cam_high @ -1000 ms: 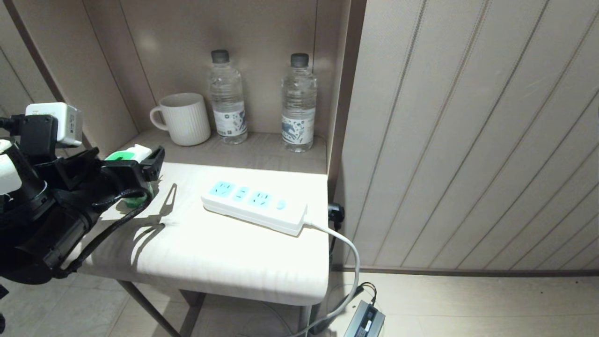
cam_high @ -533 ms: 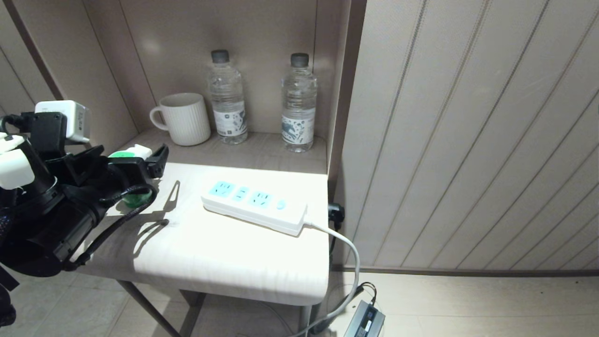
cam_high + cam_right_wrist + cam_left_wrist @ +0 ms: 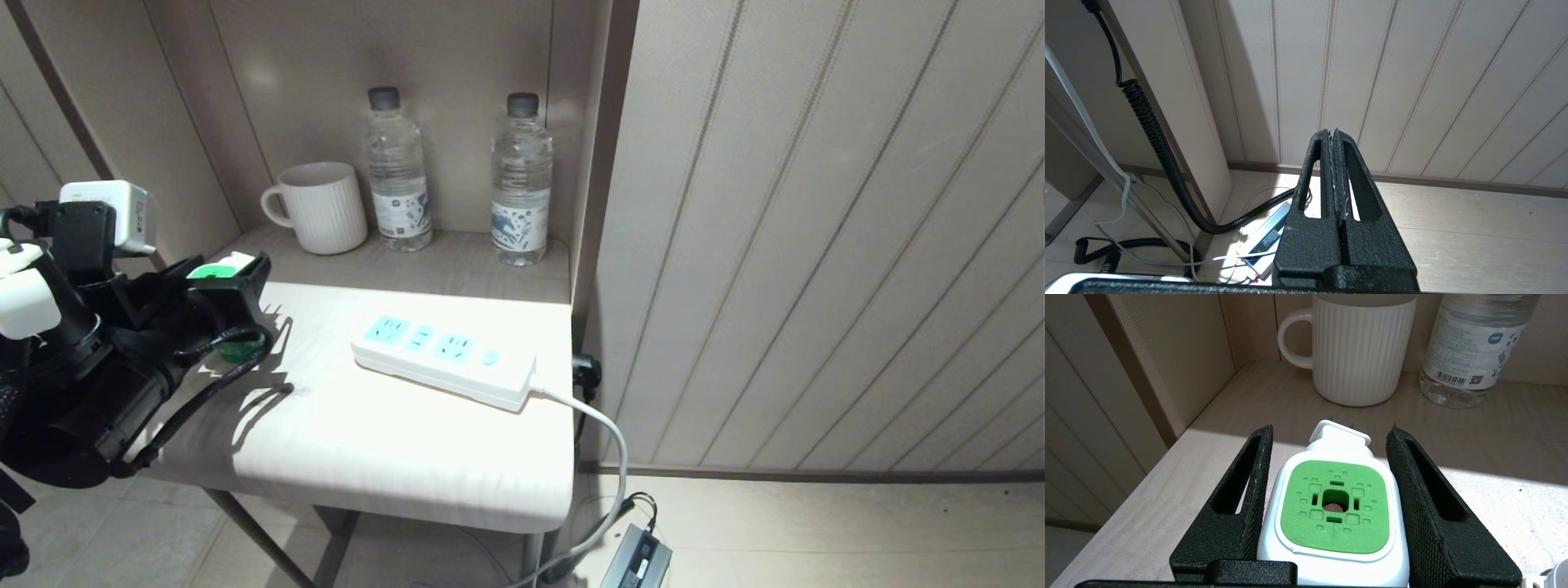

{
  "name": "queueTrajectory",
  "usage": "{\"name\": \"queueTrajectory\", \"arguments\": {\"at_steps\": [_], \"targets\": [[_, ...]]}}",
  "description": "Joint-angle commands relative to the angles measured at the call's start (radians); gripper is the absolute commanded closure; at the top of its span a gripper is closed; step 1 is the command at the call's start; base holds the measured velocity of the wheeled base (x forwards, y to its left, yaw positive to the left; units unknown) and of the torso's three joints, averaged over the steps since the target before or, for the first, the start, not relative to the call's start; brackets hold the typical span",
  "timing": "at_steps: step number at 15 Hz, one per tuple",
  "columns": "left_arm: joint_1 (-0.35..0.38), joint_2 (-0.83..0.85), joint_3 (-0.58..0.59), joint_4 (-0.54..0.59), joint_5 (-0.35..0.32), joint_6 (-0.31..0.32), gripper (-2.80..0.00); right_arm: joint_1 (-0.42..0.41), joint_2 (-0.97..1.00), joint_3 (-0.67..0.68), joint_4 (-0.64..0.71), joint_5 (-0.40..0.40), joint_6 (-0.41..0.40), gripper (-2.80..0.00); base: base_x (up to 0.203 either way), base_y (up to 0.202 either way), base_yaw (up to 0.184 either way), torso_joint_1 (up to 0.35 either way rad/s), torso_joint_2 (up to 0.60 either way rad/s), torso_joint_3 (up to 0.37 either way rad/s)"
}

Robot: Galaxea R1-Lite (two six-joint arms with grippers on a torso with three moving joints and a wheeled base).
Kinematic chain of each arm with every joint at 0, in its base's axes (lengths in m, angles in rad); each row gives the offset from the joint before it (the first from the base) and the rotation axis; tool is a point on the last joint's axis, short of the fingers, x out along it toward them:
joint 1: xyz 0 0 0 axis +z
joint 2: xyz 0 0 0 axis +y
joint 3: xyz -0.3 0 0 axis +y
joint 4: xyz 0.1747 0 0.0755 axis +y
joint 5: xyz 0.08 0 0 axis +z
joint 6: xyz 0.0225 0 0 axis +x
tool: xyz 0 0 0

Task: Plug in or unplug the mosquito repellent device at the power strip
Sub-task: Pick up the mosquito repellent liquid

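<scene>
- The mosquito repellent device point(image 3: 1334, 506) stands on the left part of the table point(image 3: 392, 441), near its left edge and well apart from the power strip point(image 3: 445, 361). You see its green vented top and white body in the left wrist view, with the plug block at the far end toward the mug.
- The left pincer point(image 3: 1331, 473) straddles the device. One finger sits against the body or very nearly so; a narrow gap shows along the other. Treat the grip as not yet confirmed: the jaws stand partly open around the device, and you cannot tell from these views whether they bear on it.
- The power strip lies flat at the middle of the table, its light-blue sockets all unoccupied, its white cord point(image 3: 600, 441) running off the right edge toward the floor.
- Progress, as a judgement: the plug-in has not begun. Securing the device is in hand; lifting it, carrying it to the strip, aligning the prongs and pressing it home all remain.
- The right pincer point(image 3: 1336, 171) is parked low beside the table with its fingers pressed together, holding nothing.
- Writing: no brand shows on the device or the strip. The nearer water bottle point(image 3: 1474, 347) carries a label with a barcode, a QR code and small print too fine to read. The white ribbed mug point(image 3: 1355, 347) is unmarked.
</scene>
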Motion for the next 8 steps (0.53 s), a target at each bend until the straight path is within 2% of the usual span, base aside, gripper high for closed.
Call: {"name": "queueTrajectory", "arguments": {"at_steps": [1, 6, 8], "targets": [[0.001, 0.000, 0.008, -0.002, 0.003, 0.000, 0.00, 0.000, 0.001, 0.000, 0.000, 0.000, -0.001, 0.00, 0.000, 0.000, 0.000, 0.000, 0.00, 0.000], [-0.001, -0.053, -0.004, 0.012, 0.002, 0.017, 0.00, 0.000, 0.001, 0.000, 0.000, 0.000, -0.001, 0.00, 0.000, 0.000, 0.000, 0.000, 0.00, 0.000], [-0.001, -0.130, -0.039, 0.078, 0.009, 0.038, 0.00, 0.000, 0.001, 0.000, 0.000, 0.000, -0.001, 0.00, 0.000, 0.000, 0.000, 0.000, 0.00, 0.000]]}}
